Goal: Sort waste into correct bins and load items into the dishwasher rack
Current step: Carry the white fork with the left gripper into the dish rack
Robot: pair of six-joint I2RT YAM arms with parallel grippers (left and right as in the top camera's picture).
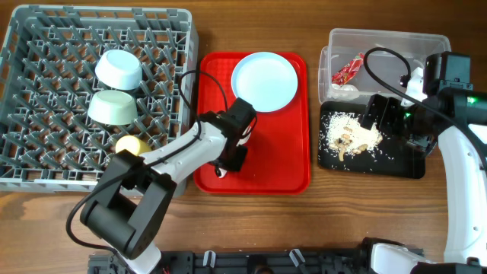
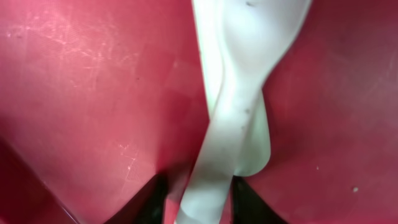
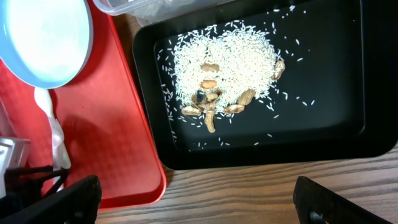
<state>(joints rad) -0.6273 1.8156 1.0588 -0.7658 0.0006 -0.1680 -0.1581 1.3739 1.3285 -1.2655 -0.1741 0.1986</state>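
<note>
1. The rack (image 1: 46,164) already holds the blue bowl (image 1: 118,68), the green bowl (image 1: 112,106) and the yellow cup (image 1: 129,144).
2. The red tray (image 1: 281,164) carries what is left to load: the plate (image 1: 264,81) at its far end and the white cutlery (image 2: 236,106) nearer the front edge.
3. The clear tub (image 1: 396,42) has the red wrapper (image 1: 348,70) and the white scrap (image 1: 346,90) inside, so that waste looks sorted.
4. The black tray (image 1: 403,164) holds the rice (image 1: 350,135) and a few brown bits.
5. The right gripper (image 3: 196,186) hangs over the black tray, jaws wide apart, empty.
6. The left gripper (image 2: 199,202) straddles a cutlery handle. It looks like spoon and fork lying crossed. I cannot tell whether the jaws pinch it yet.
</note>
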